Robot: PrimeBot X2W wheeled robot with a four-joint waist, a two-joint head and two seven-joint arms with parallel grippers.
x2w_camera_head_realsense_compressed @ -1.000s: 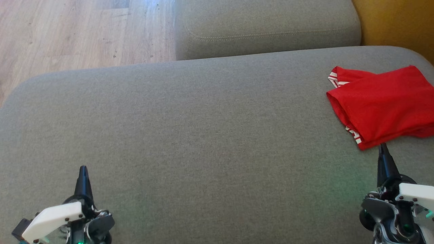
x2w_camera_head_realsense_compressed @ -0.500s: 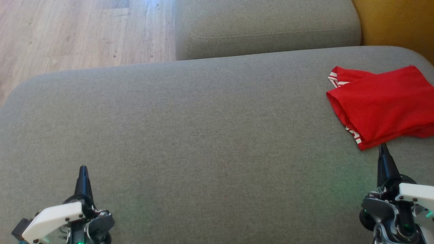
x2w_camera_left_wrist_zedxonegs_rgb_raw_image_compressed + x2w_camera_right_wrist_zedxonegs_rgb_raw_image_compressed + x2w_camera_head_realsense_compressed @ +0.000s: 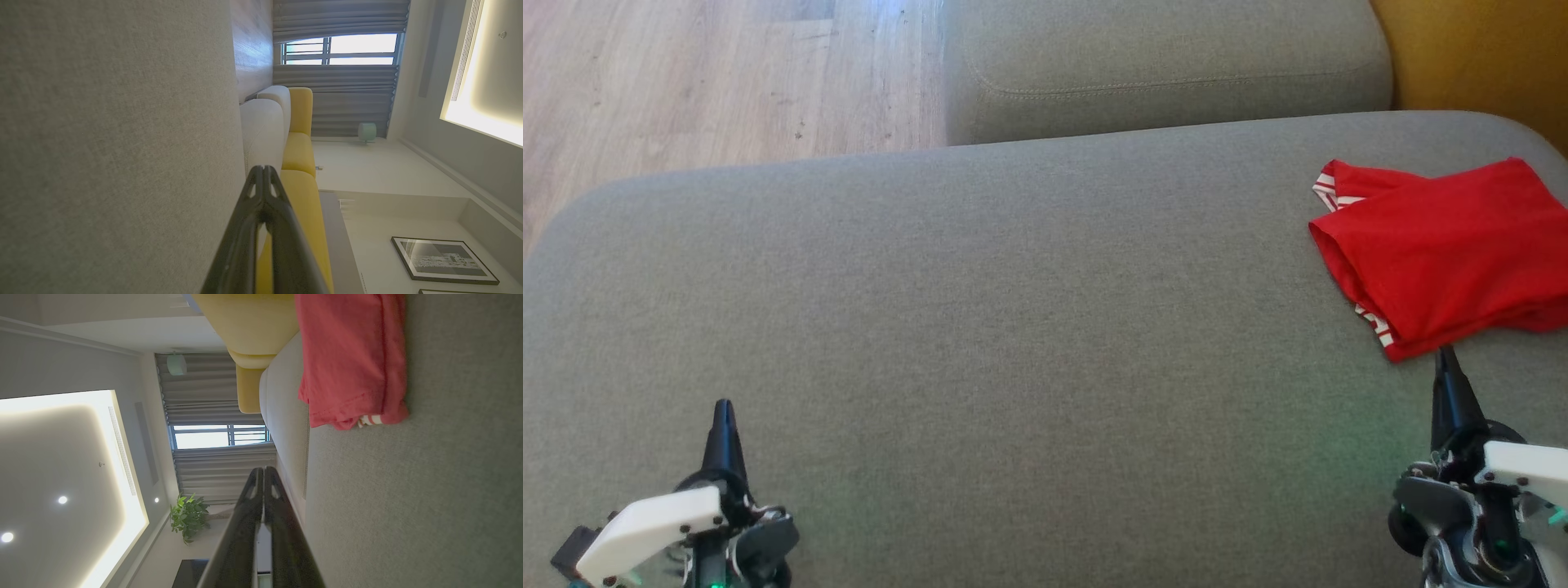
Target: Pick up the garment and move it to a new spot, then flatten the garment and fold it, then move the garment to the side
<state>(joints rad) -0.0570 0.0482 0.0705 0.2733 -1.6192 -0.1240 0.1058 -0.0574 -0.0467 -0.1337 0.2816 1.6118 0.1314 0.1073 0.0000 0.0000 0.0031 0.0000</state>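
Broad grey seat cushion (image 3: 1013, 327), seen from above, with a wooden floor (image 3: 686, 82) beyond its far left corner, a second grey cushion (image 3: 1160, 65) behind it and yellow upholstery (image 3: 1478, 57) at the far right. The red garment (image 3: 1445, 245), folded and showing red-and-white striped trim at its left edge, lay flat on the far right part of the cushion. The right gripper (image 3: 1445, 355) hung just short of the garment's near corner, apart from it, its fingers (image 3: 251, 490) pressed together on nothing. The left gripper (image 3: 721, 408) hung over bare cushion at the near left, well apart from the garment, fingers (image 3: 253, 188) likewise clenched and empty.
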